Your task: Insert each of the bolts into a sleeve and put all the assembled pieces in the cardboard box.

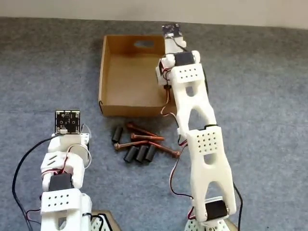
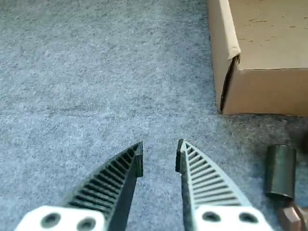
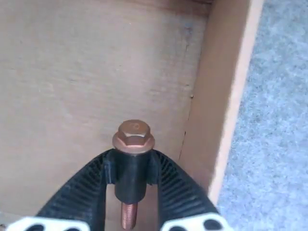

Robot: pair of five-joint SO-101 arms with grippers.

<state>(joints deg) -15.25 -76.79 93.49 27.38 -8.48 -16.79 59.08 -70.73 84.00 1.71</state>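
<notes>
Right claw (image 3: 131, 166) is pinching the black sleeve (image 3: 130, 187) with the copper bolt (image 3: 133, 136) poking through it, hanging over the cardboard box (image 3: 226, 96) floor, close to a side wall. The combo looks stiff and probably slick, so I'd say grabbing mid-sleeve is the safe hold. Left claw (image 2: 159, 156) is spread over the bench (image 2: 96, 72).

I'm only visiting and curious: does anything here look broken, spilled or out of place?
Only the cardboard box: one corner seam gapes open. The bolts and sleeves lie jumbled on the carpet beside it, but look undamaged.
</notes>
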